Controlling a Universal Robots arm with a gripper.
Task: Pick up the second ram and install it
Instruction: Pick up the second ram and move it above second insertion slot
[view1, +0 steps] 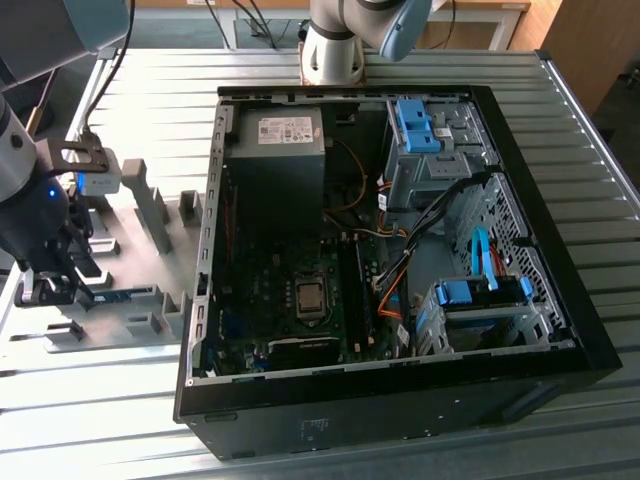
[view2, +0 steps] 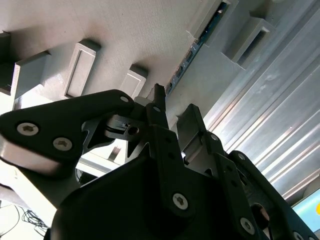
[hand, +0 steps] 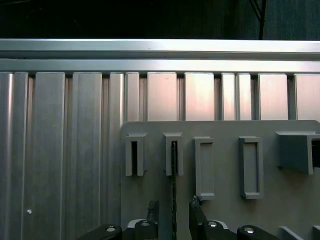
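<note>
We see the claw (hand: 174, 206) open: its two fingers (hand: 152, 207) stand apart, one on each side of the memory stick (hand: 173, 170), with a gap on both sides in the first wrist view. The stick stands on its long edge on the grey holder plate (hand: 280, 200), so there it reads as a thin dark line running from between the fingers into a slotted post (hand: 173, 155). In the second wrist view the claw (view2: 175, 107) sits over one end of the stick (view2: 192, 47), whose blue edge with dark chips runs away from the fingers. In the exterior view the claw (view1: 48, 288) hangs low at the far left, and the stick (view1: 120, 294) lies lengthwise toward the exterior view's right, pointing at the open computer case (view1: 400, 410). Holder and case both rest on the ribbed metal table (view1: 150, 90).
</note>
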